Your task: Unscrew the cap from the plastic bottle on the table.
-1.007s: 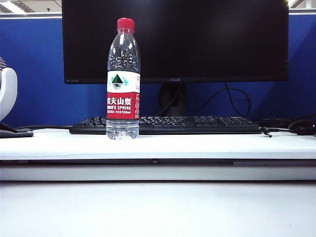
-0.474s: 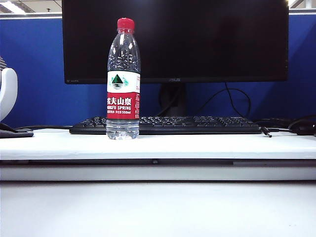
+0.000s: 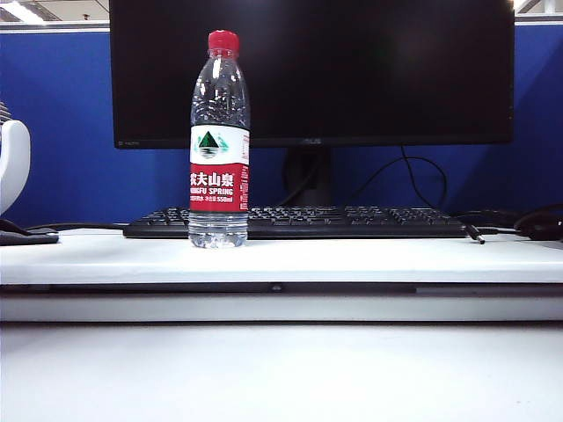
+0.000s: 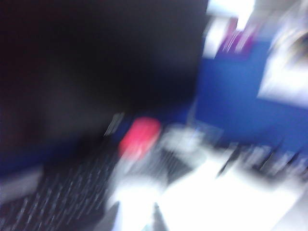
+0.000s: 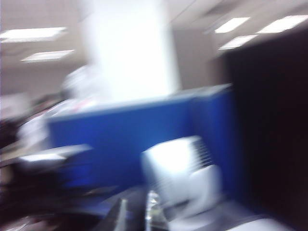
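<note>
Standing upright on the raised ledge of the table (image 3: 369, 259), the plastic bottle (image 3: 219, 145) has its base just in front of the black keyboard (image 3: 295, 222) and its red cap (image 3: 223, 41) seated on the neck. Behind it we see a dark monitor (image 3: 352, 70) and a blue partition (image 3: 53, 123). In the exterior view we find neither arm nor claw; nothing touches the bottle there.

Our left wrist view is heavily smeared. We make out the cap (image 4: 139, 136) as a red blur, with the pale body of the bottle (image 4: 132, 185) below it, the keyboard (image 4: 62, 192) alongside and the monitor (image 4: 96, 57) filling much of the frame. At the picture's edge two dark tips of the left gripper (image 4: 136, 220) show with a narrow gap between them; we read them as only slightly parted, but the blur keeps us from saying how far. They hold nothing we can see, and the cap lies well apart from them.

Our right wrist view is blurred as well. We see the blue partition (image 5: 139, 139), a white housing with ribbed vents (image 5: 185, 175) and ceiling lights (image 5: 33, 33); the bottle does not show. Two pale tips of the right gripper (image 5: 136, 215) sit at the frame's edge, close together with a thin gap, and we cannot tell their exact opening. Nothing sits between them.
</note>
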Available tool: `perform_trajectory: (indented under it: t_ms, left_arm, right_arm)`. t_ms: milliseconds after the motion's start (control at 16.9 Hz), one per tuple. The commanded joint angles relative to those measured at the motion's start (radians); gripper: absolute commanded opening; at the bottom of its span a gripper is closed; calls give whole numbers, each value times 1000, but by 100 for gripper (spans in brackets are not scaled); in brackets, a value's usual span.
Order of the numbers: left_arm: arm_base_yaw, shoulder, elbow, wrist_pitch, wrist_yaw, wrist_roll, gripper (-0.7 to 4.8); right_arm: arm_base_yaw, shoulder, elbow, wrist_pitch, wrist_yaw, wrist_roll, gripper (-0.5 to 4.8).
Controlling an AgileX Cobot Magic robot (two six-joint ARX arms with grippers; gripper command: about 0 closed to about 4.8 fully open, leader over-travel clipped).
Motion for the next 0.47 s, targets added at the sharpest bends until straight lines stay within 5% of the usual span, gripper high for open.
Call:
perform_trajectory:
  t_ms: [59, 237, 356, 474]
  left_arm:
    - [-3, 306, 2, 99, 7, 217, 141]
    - [-46, 537, 2, 301, 64, 143, 262]
    - [-92, 597, 2, 342, 106, 150, 351]
    - [-126, 616, 2, 396, 74, 161, 415]
  right_arm:
    - [92, 89, 13, 21, 121, -14, 61]
    - [147, 127, 14, -61, 248, -121, 70]
    - [165, 128, 13, -163, 332, -146, 218]
    - [165, 131, 13, -188, 365, -150, 235]
